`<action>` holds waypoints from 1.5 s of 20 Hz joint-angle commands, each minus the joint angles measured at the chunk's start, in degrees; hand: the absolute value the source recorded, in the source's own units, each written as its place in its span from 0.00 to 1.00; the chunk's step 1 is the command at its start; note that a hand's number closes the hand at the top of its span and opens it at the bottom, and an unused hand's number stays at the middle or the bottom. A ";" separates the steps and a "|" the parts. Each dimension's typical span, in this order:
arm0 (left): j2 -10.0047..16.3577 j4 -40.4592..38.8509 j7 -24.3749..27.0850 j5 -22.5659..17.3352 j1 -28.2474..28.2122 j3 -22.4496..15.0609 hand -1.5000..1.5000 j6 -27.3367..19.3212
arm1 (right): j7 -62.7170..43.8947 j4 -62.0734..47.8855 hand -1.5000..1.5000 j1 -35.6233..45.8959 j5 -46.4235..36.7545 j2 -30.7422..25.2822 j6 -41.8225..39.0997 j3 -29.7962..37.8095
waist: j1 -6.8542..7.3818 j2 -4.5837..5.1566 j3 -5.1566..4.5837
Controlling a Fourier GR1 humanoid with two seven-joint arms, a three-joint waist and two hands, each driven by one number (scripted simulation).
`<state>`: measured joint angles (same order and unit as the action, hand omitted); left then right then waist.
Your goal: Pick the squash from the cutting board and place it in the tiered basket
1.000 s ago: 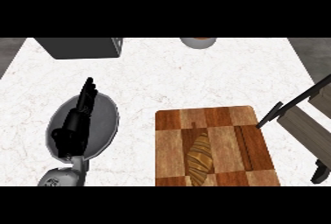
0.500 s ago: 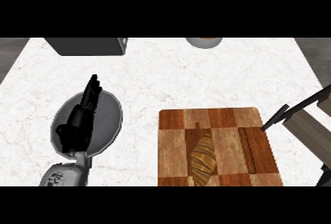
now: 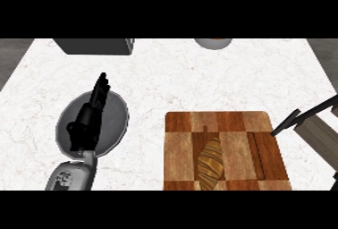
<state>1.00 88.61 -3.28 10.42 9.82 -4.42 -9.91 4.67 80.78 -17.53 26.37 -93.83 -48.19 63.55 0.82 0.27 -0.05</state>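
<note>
One squash (image 3: 211, 163), striped in brown and tan, is seen lying lengthwise on the one cutting board (image 3: 178, 152) in the lower right of the frame, roughly in the board's middle. Its lower tip and the board's lower edge are met by the bottom of the view, so neither can be made out in full. The board is patterned in light and dark wooden squares, and a dark strip is seen along its right part.

One grey oval plate (image 3: 117, 116) is set on the white marbled counter (image 3: 198, 80) at the lower left, well apart from the board. Much of it is hidden by the left robot hand (image 3: 86, 127), which is held over it with fingers straight and pointed toward the top of the frame; nothing is grasped. Marks on the grey left forearm (image 3: 69, 176) are too small to be read.

The tiered basket is only partly shown at the right edge, just beside the board's upper right corner. One of its black bars points toward the lower left. The rest of it is cut off by the frame.

At the upper left, one dark grey box (image 3: 92, 45) is cut off at the top; what it is cannot be told. One round pale object (image 3: 213, 43) at the upper middle is likewise cut off.
</note>
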 commanded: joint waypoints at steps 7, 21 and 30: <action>0.44 2.35 -1.36 -0.87 0.53 -0.11 0.50 1.14 | 10.08 -1.63 1.00 1.35 -7.89 -2.38 15.30 -16.29 | 0.89 0.19 0.09; -0.41 2.53 1.10 0.02 -2.00 -2.75 0.50 0.52 | -6.03 -15.88 0.00 6.68 26.94 -4.52 11.35 -27.83 | 2.33 0.32 0.01; 1.60 -0.98 0.63 -1.53 1.17 -0.22 0.50 1.82 | -11.11 -35.09 0.00 7.49 31.39 -3.40 11.92 -31.64 | 2.94 0.90 0.18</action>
<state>1.07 87.79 -2.12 9.87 10.42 -5.76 -9.68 -5.38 53.18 -10.09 56.30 -98.38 -35.74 33.53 3.12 0.92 0.02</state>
